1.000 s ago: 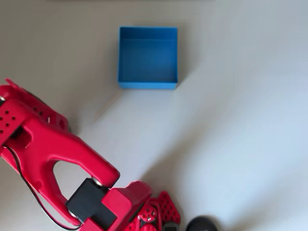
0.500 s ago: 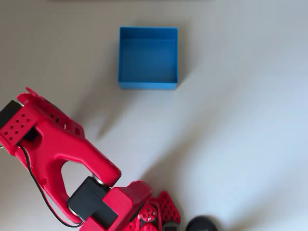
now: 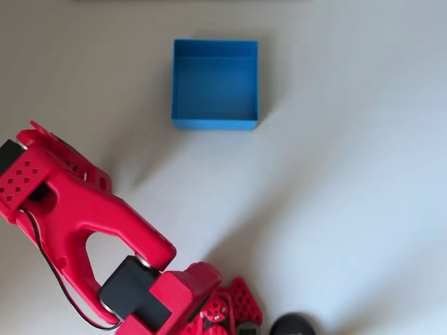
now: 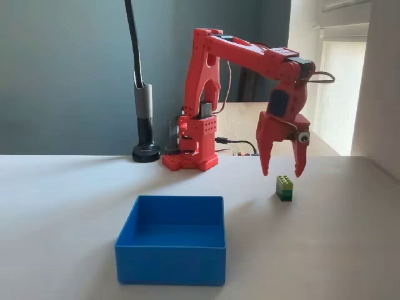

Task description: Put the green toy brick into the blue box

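Observation:
In the fixed view the green toy brick (image 4: 285,187) stands on the table to the right of the blue box (image 4: 170,250), lime on top and darker green below. My red gripper (image 4: 282,172) hangs open just above the brick and points down. One finger shows on each side of the brick, with the tips about level with its top. Nothing is between the fingers. In the overhead view the blue box (image 3: 214,82) sits at the top centre and holds nothing. My arm (image 3: 77,209) reaches over the lower left and hides whatever lies under it.
The arm's base (image 4: 190,159) stands at the back of the table. Beside it is a black lamp stand (image 4: 145,128) on a round foot (image 3: 293,325). A bright window lies at the right of the fixed view.
In the overhead view the arm's wrist end has shifted a little to the right. The blue box has not moved.

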